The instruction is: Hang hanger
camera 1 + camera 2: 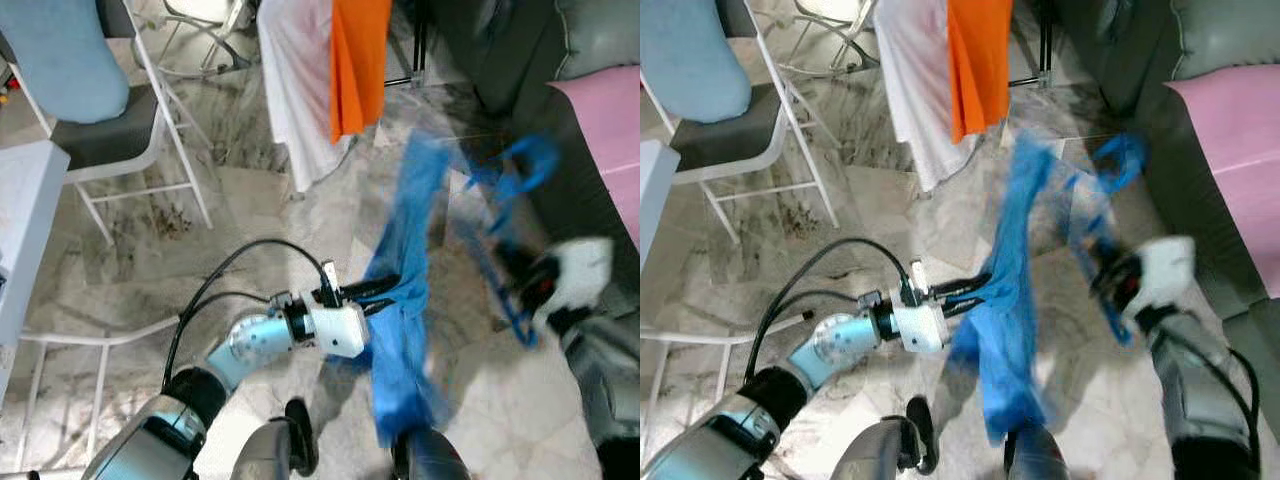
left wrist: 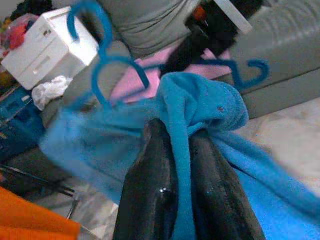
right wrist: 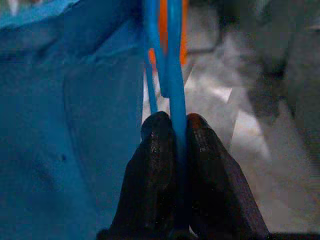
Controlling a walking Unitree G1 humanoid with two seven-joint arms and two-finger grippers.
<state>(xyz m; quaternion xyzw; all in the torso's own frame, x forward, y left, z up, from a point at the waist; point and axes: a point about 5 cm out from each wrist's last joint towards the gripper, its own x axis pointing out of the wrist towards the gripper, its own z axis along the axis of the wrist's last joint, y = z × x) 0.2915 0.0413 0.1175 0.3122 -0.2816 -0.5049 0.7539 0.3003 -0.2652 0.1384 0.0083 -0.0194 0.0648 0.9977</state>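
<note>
Fingers of the left gripper [image 2: 180, 150] are pinched tight on a fold of the blue garment [image 1: 400, 330] hanging above the marble floor [image 1: 250, 200], while the right gripper [image 3: 172, 130] is clamped on the thin blue hanger [image 1: 500, 230], blurred, beside the grey sofa [image 1: 600, 40]

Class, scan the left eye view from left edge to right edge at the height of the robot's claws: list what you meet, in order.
Left claw → blue garment → blue hanger → right claw.
</note>
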